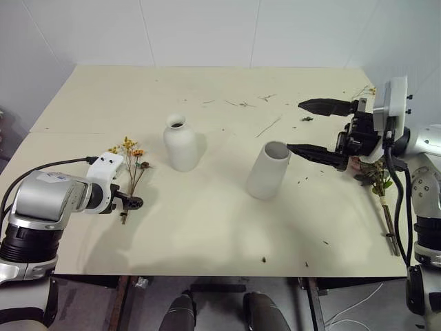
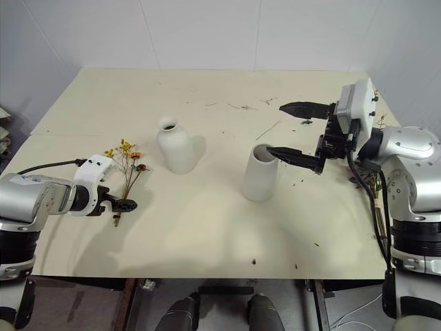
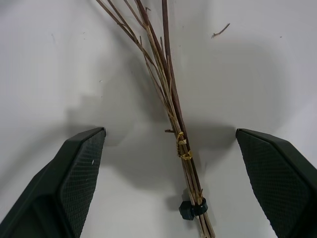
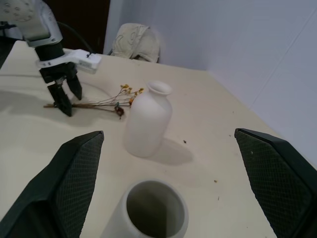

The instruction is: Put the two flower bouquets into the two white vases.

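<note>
Spanning the whole work area: cream surface point(image 1: 207, 234), everything sits on it.

Right gripper point(image 2: 293, 131) hangs level over the surface, fingers spread wide, nothing between them. Lower fingertip sits just over the rim of the tall vase point(image 1: 267, 171); upper fingertip is farther back, above bare surface. In the right wrist view the tall vase's open mouth lies between the two fingers, low and near, and the squat vase point(image 4: 147, 120) is farther out along the same line.

Left gripper point(image 1: 131, 201) is tilted down at the surface, fingers released and wide apart. They straddle the stem end of the small bunch point(image 1: 131, 165). In the left wrist view the brown stems run up the gap between the fingers, closer to one finger than the other, no contact with either. A dark band ties the stem ends nearest the gripper. The yellow-orange heads point away from the fingers, toward the squat vase, which stands upright near them but apart.

Large bouquet point(image 1: 377, 181) lies flat behind the right gripper, near the surface's right edge, stems pointing toward the front edge. Partly hidden by the arm.

Twig scraps point(image 1: 269, 125) lie scattered beyond the tall vase, under the right gripper's upper finger.
</note>
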Robot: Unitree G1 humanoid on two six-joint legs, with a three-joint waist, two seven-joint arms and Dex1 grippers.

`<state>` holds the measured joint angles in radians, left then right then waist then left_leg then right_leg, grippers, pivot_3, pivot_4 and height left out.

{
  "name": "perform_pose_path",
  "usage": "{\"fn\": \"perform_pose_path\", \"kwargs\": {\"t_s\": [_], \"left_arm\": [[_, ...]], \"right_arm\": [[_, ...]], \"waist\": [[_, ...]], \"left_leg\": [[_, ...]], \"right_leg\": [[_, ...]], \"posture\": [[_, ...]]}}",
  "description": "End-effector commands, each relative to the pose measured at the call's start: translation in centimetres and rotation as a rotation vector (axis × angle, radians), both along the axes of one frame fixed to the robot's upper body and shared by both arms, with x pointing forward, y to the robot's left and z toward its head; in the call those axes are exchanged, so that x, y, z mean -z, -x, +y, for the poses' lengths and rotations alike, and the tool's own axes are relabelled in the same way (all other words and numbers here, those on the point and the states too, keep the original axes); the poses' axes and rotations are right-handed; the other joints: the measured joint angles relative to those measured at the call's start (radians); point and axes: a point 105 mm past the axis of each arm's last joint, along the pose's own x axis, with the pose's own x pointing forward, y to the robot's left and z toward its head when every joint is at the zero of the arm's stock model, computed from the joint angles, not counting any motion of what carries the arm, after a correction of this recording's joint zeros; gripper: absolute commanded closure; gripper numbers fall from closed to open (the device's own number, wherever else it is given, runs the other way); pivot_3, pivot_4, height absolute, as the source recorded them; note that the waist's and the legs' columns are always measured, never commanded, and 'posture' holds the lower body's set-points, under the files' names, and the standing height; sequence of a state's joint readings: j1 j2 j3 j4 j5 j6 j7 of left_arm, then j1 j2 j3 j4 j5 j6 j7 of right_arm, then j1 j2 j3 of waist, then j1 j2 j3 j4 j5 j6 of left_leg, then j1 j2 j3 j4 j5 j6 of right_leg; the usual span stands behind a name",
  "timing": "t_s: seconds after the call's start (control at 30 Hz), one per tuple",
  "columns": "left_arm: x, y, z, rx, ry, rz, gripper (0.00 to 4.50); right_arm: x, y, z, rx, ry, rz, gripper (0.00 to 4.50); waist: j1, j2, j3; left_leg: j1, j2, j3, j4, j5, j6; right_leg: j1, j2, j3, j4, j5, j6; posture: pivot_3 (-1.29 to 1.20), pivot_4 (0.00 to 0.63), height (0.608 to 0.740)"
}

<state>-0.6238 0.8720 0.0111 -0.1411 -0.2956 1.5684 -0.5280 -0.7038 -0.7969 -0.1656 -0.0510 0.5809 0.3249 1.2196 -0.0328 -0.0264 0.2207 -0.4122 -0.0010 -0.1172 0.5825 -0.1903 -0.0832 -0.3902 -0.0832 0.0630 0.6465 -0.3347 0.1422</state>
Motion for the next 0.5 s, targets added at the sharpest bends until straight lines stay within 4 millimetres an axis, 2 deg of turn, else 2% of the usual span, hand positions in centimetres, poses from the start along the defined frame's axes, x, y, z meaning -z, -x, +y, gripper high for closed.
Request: {"fn": "perform_pose_path", "kwargs": {"t_s": [0.03, 0.1, 0.3, 0.5], "left_arm": [[0.5, 0.2, 1.0, -0.032, 0.006, 0.032, 0.39], [0.4, 0.1, 1.1, -0.028, 0.003, 0.032, 0.86], [0.1, -0.2, 1.6, -0.031, 0.001, 0.019, 2.70], [-0.4, -1.4, 2.4, -0.096, 0.005, -0.063, 4.46]], "right_arm": [[-0.8, 1.1, -0.2, -0.041, 0.025, -0.046, 0.00], [-0.3, 1.7, 0.0, -0.083, 0.046, -0.021, 0.00], [0.9, 3.2, 0.7, -0.170, 0.096, 0.029, 0.00], [1.0, 2.6, 0.6, -0.148, 0.090, 0.021, 0.00]], "waist": [[-0.001, 0.000, 0.000], [-0.001, 0.000, 0.000], [0.000, 0.000, 0.000], [0.004, 0.000, 0.000]], "left_leg": [[0.000, 0.000, 0.000, 0.000, 0.000, 0.000], [0.000, 0.000, 0.000, 0.000, 0.000, 0.000], [0.000, 0.000, 0.000, 0.000, -0.001, -0.001], [0.000, 0.000, 0.000, 0.001, -0.001, -0.001]], "right_leg": [[0.000, 0.000, 0.000, 0.000, 0.000, 0.000], [0.000, 0.000, 0.000, 0.000, 0.000, 0.000], [0.000, 0.000, 0.000, 0.000, 0.000, 0.000], [0.001, 0.000, 0.000, -0.001, 0.000, 0.000]], "posture": [[0.00, 0.150, 0.740], [0.00, 0.150, 0.740], [0.00, 0.150, 0.740], [0.00, 0.150, 0.740]]}}
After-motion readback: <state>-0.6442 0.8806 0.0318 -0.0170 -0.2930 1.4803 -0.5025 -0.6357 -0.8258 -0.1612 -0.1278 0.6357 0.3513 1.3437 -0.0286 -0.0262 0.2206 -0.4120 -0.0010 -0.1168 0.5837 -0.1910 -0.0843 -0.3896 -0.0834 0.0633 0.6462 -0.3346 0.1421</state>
